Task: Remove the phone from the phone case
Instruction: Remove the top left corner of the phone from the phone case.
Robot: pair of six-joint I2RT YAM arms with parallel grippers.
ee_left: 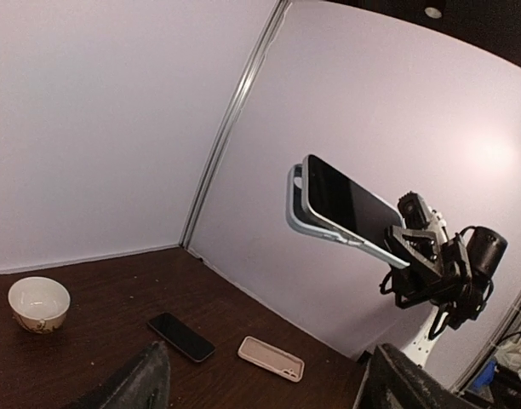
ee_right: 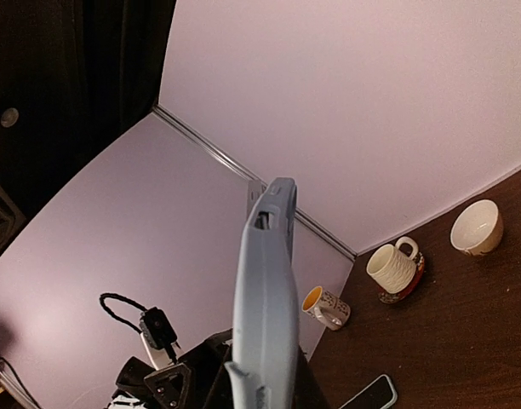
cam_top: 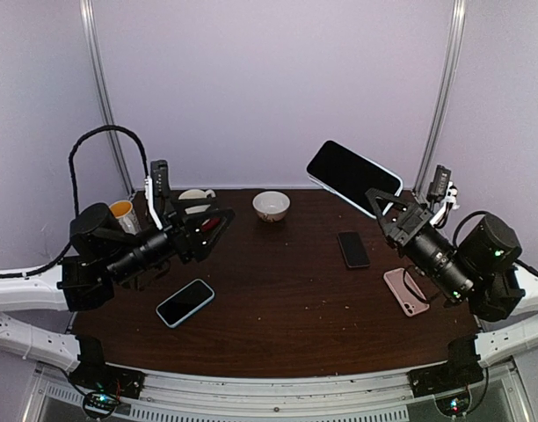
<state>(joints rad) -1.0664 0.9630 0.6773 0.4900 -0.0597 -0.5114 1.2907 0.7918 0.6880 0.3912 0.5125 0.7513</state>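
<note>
One flat, glossy black phone (cam_top: 346, 174) sits in its matte pale-blue phone case (ee_right: 265, 324), held high above your dark wooden table (cam_top: 287, 299). Your right gripper (cam_top: 385, 207) is clamped on the phone case's lower end. Your left gripper (cam_top: 214, 221), fingers spread, is well apart from it.

Glossy phone (cam_top: 350, 177), matt case (ee_right: 265, 298), wooden table (cam_top: 278, 299)

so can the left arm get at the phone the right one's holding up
Probably yes. The right gripper holds the phone in its phone case up in the air; the left gripper is open and faces it, with nothing between.
</note>
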